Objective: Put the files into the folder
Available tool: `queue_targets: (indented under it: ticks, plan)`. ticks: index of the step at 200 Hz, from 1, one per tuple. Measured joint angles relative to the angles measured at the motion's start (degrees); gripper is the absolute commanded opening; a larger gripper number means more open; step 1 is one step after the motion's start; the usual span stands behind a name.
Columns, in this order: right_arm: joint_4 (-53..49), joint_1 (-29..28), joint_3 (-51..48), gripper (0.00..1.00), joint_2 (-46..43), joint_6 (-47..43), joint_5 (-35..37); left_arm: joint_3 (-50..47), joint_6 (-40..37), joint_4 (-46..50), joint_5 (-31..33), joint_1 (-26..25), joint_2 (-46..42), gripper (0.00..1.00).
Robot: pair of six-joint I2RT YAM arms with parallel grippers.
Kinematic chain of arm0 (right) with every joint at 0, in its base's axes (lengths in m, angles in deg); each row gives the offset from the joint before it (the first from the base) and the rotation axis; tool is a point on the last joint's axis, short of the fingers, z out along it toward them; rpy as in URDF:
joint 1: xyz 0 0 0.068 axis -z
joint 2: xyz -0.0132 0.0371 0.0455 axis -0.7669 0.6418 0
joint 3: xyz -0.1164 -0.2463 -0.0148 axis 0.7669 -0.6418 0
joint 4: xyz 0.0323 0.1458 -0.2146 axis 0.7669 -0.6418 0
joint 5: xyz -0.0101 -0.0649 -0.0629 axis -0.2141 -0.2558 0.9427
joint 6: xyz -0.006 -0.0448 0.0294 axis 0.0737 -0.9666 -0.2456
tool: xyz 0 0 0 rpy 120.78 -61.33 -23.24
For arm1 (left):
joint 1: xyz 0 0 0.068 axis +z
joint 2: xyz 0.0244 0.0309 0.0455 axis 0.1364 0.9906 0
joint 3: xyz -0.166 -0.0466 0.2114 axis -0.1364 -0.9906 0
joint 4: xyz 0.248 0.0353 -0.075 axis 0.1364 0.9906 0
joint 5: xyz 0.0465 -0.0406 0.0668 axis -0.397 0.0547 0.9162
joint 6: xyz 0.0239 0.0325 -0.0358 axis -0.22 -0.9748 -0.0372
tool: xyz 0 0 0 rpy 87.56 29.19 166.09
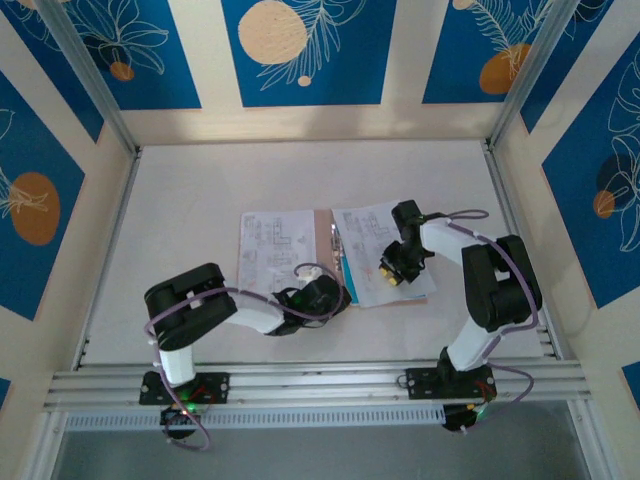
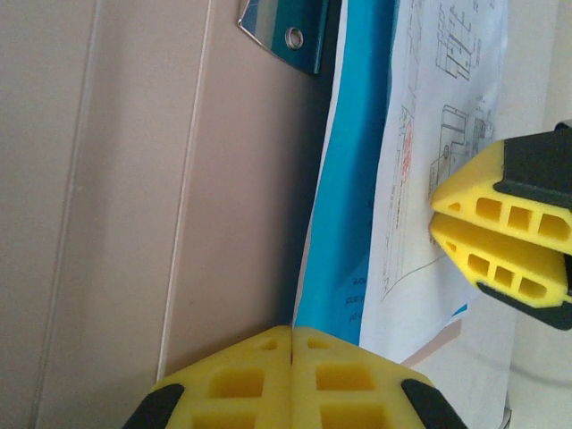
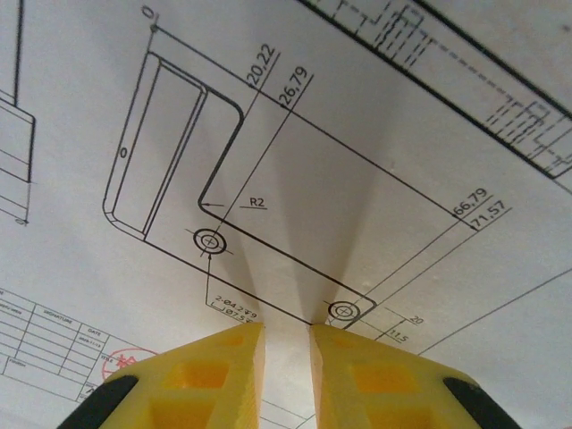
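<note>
Nearest the arm bases, the left gripper (image 2: 292, 332) has its yellow fingers pressed flat together with nothing between them. Its tips are over the bare inside of the flat pinkish-brown card folder (image 2: 241, 179), which lies open in the middle of the white table (image 1: 190, 200). Just right of it, a bright blue sheet (image 2: 349, 179) lies on the folder. White paper sheets printed with black line drawings (image 2: 442, 134) are stacked on top of it, leaving the blue showing along their left edge. The right gripper (image 3: 286, 329) points at the top sheet, its jaws a narrow slit apart with nothing gripped; whether its tips touch the paper cannot be told. Farther back, a shiny metal clip (image 2: 281, 36) sits on the folder beside the blue sheet. Another printed white sheet (image 1: 272, 245) lies left of the folder's bare strip.
</note>
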Motion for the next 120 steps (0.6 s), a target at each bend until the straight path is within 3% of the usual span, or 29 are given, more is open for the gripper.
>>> queue_targets:
  ticks: [62, 120]
  plan:
    - [0.42, -1.29, -3.98, 0.20, -3.39, 9.99, 0.15, 0.00, 0.00, -0.09, 0.00, 0.00, 0.00, 0.00]
    - [-1.53, -1.97, -1.44, 0.19, -1.40, 12.90, 0.94, 0.00, -0.02, -0.04, 0.00, 0.04, 0.00, 0.02]
